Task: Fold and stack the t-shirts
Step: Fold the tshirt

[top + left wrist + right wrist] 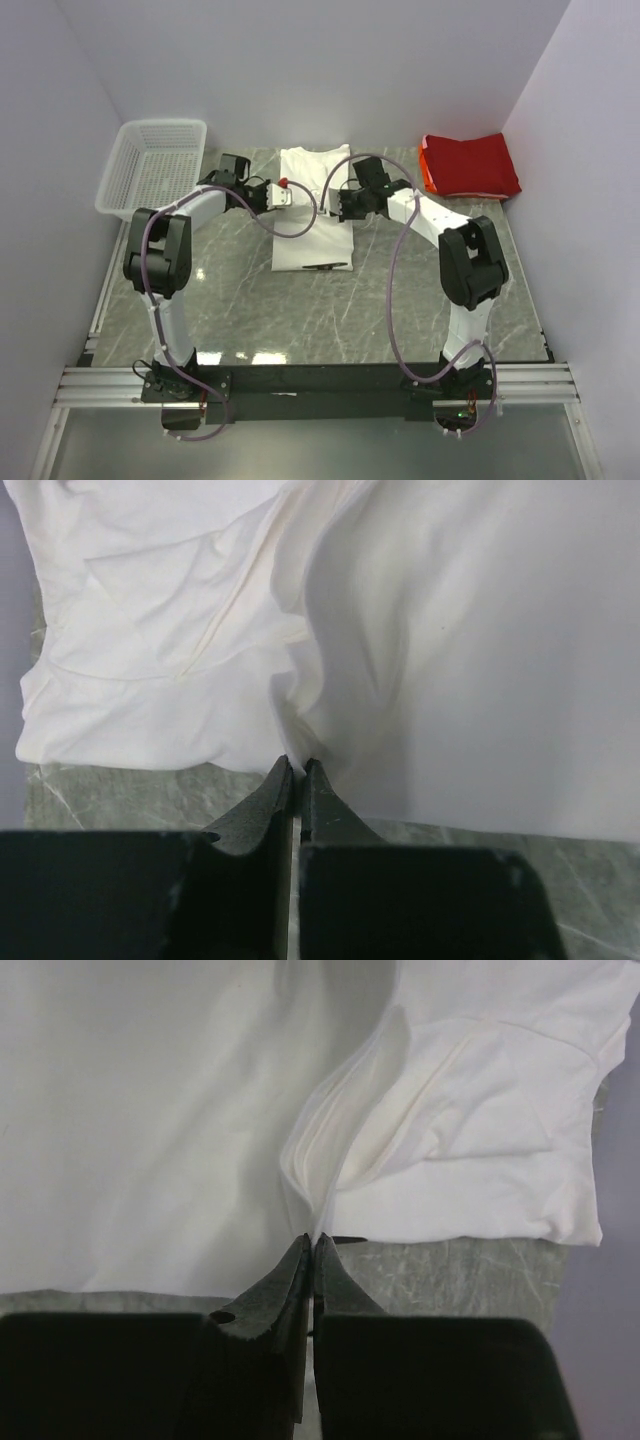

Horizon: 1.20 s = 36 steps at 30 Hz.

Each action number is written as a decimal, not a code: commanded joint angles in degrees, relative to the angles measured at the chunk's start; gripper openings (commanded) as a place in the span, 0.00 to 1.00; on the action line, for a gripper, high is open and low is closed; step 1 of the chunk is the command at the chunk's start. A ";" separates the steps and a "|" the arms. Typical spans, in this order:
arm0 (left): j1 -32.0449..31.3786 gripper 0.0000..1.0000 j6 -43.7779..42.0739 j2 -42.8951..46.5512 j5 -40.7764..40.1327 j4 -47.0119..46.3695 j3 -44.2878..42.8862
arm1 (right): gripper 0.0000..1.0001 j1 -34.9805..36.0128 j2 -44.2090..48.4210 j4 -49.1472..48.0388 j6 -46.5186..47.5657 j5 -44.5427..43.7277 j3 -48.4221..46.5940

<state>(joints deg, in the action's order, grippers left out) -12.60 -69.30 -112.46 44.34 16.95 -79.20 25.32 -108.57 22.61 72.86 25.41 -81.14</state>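
In the upper left of the top view we see a white plastic mesh basket [152, 172] at the corner of the grey marbled table [300, 315], close against the wall. Plain white walls [300, 60] fill the top and sides of the frame. A silver metal rail [105, 382] runs along the bottom.

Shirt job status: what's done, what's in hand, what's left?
Done: the red t-shirt looks folded, at the far right. In hand: the white t-shirt lies as a narrow strip, left pincer and right pincer each shut on one side edge. Left: finish that fold, then stack the two shirts, now apart.
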 commanded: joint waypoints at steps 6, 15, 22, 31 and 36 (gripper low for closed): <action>0.82 0.01 2.23 -5.57 0.75 -2.80 -7.54 | 0.00 -1.24 -6.03 0.42 1.32 1.40 -7.97; 1.00 0.16 4.26 -9.61 -1.35 -4.73 -10.18 | 0.03 -1.77 -10.95 -0.02 0.71 -0.97 -12.63; 1.70 0.46 13.02 -7.60 -4.25 -9.47 -10.54 | 0.43 -2.47 -9.99 -8.11 -3.60 -7.47 -12.45; 5.13 0.62 13.33 13.46 3.90 -0.34 7.45 | 0.45 -3.26 7.03 4.28 -8.52 -0.73 -2.28; 3.38 0.66 4.01 21.66 7.78 1.95 23.35 | 0.46 2.18 13.47 2.71 -8.26 0.61 11.33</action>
<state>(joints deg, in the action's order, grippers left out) -7.25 -58.54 -93.06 46.70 15.64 -62.85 23.64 -97.82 24.27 65.43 23.09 -76.16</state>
